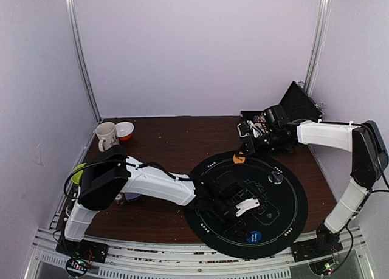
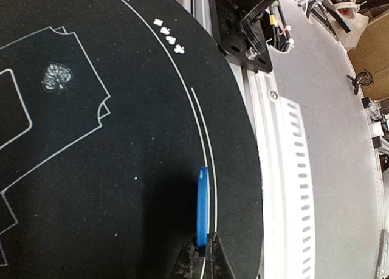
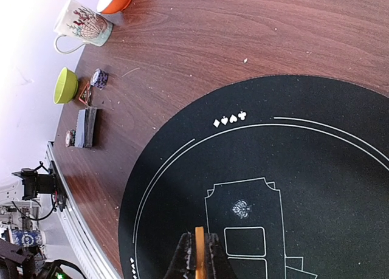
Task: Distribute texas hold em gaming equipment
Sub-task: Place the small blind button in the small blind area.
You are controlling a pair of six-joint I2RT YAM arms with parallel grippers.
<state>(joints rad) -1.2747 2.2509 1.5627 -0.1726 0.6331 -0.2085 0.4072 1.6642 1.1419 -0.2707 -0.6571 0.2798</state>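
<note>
The left pincer (image 2: 202,250) is closed on a thin, smooth blue disc (image 2: 202,206), which shows edge-on near the edge of the round black mat (image 2: 91,182). The right pincer (image 3: 199,247) clamps a thin orange disc (image 3: 199,231) above the same mat, which lies on the brown wooden worktop (image 3: 243,36).

Smooth blue plastic disc (image 2: 202,200), matt black mat (image 2: 91,169)

Clear to cross bare table (image 1: 176,139) at far centre. Blocked far left by mug (image 1: 106,135) and orange bowl (image 1: 125,130); along left edge by green bowl (image 3: 65,85), chips (image 3: 99,78), cards (image 3: 86,127); far right by box (image 1: 298,106). Over mat (image 1: 285,218), hemmed by left arm (image 1: 155,185) gripping blue disc (image 2: 202,206) at near rim, right arm (image 1: 325,133) gripping orange disc (image 3: 199,245) at far rim.
</note>
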